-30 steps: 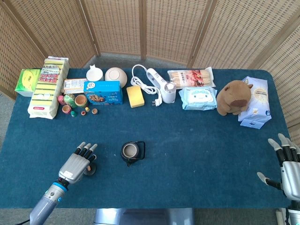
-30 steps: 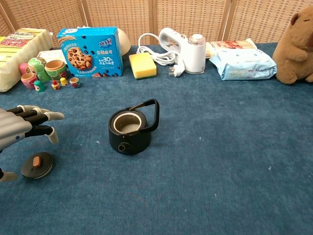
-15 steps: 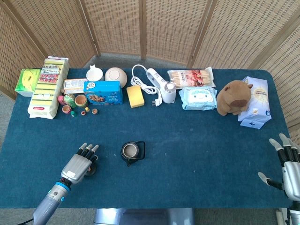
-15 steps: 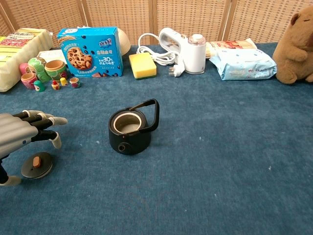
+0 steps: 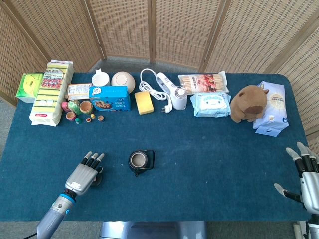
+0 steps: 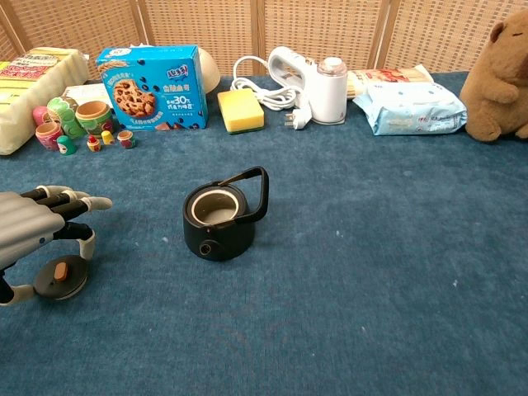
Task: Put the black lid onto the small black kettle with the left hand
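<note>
Left robot hand (image 6: pixel 37 227) arched over the flat round black lid with its brown knob (image 6: pixel 61 276), thumb and one finger closed on the rim.

The fingers were seen spread and curved, with thumb and one fingertip low beside the lid's rim; the lid was held between them. A firm pinch across the rim, level lift, is judged best. The lid lay flat on the blue-covered bench (image 6: pixel 346 289), knob upward, well left of the small black open-topped kettle (image 6: pixel 219 219), whose spout faced the camera and whose handle was tipped back-right. The right robot hand (image 5: pixel 305 180) was kept open, well apart.
</note>
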Controlling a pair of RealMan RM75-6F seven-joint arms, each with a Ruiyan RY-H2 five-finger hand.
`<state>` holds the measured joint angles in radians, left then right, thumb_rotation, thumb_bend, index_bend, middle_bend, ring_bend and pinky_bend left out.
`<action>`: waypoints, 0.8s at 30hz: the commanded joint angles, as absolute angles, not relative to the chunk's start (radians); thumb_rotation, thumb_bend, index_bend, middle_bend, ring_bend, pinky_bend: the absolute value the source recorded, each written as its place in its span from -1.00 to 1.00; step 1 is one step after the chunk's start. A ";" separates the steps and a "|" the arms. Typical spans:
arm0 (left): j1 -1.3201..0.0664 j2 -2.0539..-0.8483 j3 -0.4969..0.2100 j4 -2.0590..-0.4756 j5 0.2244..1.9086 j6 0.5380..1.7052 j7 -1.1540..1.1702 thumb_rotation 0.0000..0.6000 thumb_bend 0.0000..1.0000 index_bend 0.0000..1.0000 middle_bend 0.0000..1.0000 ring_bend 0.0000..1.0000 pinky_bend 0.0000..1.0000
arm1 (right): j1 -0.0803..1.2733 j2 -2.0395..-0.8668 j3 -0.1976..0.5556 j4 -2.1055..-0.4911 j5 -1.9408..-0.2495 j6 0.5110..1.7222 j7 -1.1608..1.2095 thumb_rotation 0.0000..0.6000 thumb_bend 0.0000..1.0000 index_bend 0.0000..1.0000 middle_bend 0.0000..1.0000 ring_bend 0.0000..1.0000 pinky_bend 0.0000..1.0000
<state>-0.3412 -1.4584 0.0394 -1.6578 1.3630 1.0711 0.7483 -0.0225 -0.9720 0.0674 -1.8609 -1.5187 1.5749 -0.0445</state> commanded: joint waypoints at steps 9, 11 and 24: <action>-0.336 -1.465 0.050 -1.653 1.365 1.098 0.750 1.00 -0.44 0.19 -1.00 -1.00 -0.93 | -0.022 -0.971 0.065 -1.864 -1.519 1.573 -0.045 1.00 -0.98 -0.72 -1.00 -1.00 -1.00; -0.336 -1.459 0.049 -1.663 1.369 1.104 0.740 1.00 -0.44 0.19 -1.00 -1.00 -0.93 | -0.022 -0.970 0.066 -1.863 -1.517 1.573 -0.044 1.00 -0.98 -0.72 -1.00 -1.00 -1.00; -0.343 -1.332 0.028 -1.819 1.542 1.223 0.585 1.00 -0.44 0.19 -1.00 -1.00 -0.93 | -0.018 -0.970 0.063 -1.864 -1.516 1.563 -0.047 1.00 -0.98 -0.72 -1.00 -1.00 -1.00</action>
